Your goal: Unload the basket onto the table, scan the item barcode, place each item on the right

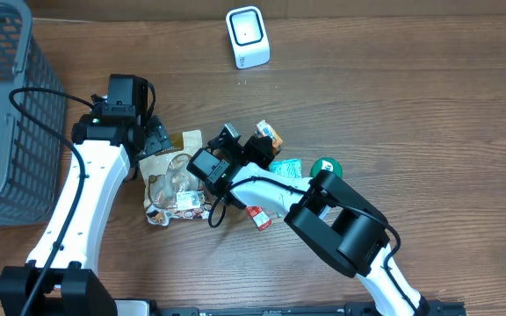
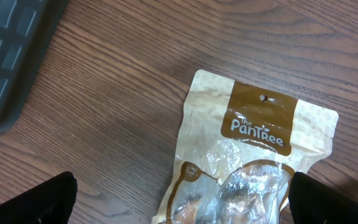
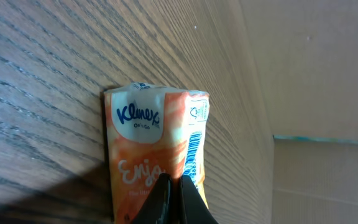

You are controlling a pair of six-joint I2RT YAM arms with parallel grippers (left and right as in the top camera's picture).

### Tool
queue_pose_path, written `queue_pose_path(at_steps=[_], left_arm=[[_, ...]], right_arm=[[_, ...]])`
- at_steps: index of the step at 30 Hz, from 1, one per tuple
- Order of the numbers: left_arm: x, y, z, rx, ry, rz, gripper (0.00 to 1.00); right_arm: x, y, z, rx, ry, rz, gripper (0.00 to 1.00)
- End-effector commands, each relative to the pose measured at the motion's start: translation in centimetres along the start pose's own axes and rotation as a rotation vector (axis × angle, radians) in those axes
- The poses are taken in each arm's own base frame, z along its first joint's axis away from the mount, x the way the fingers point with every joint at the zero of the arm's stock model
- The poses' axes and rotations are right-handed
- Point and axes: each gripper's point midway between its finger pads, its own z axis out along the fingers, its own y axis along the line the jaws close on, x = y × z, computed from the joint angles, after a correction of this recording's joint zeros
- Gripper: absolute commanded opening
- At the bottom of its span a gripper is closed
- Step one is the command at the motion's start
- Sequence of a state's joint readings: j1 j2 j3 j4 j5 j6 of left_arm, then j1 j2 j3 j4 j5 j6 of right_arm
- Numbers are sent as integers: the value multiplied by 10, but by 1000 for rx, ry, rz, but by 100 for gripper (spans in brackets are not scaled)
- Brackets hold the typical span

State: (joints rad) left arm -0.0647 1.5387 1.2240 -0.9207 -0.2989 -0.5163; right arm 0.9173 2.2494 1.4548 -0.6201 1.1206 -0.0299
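Barely begun, by the look of it: nothing up at the scanner (image 1: 247, 37), standing alone at the far edge of the desk (image 1: 429, 96) and well apart from the pile of goods.

Over the bag (image 2: 253, 155): left claw (image 2: 182, 202) spread wide and gripping nothing, one finger off each side of the clear window. Bag flat on the desk, label up (no barcode on show in the left wrist view).

At the tissues (image 3: 157, 149): right claw (image 3: 171, 193) clenched tight, tips together over the pack's near end. Pinching a fold of wrapper or merely touching it — cannot tell. Pack down against the desk on the scanner side of the pile, barcode plain along one edge in the right wrist view.

Beside the right arm, a teal packet (image 1: 285, 167) and a green disc (image 1: 327, 165), neither in any grip. Off to the left, a basket (image 1: 7, 105).

Done so far, as a judgement: at most an approach to two candidate items. Left to do — secure one, lift it, carry it over to the scanner, and turn the barcode toward the scanner's face. Tissues look the readier choice, with the code already exposed.
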Motion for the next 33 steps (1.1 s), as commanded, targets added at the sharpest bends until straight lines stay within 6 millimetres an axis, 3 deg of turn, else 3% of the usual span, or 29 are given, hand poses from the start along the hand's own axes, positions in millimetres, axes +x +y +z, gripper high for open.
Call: queue_pose_path(at_steps=[1,20,26,33], left_arm=[[-7,-2,-10,21,-28,-2,100],[-7,-2,-10,21,-28,-2,100],[-7,-2,-10,21,-28,-2,100],[-7,-2,-10,21,-28,-2,100]], right_arm=[[-5,4,-3,-24,-10,12,4],[-1,3,-3,-22,0,-6,45],[-2,2,-3,-22,-1,-3,50],[-13,-16,-12,-24,-29,51,64]])
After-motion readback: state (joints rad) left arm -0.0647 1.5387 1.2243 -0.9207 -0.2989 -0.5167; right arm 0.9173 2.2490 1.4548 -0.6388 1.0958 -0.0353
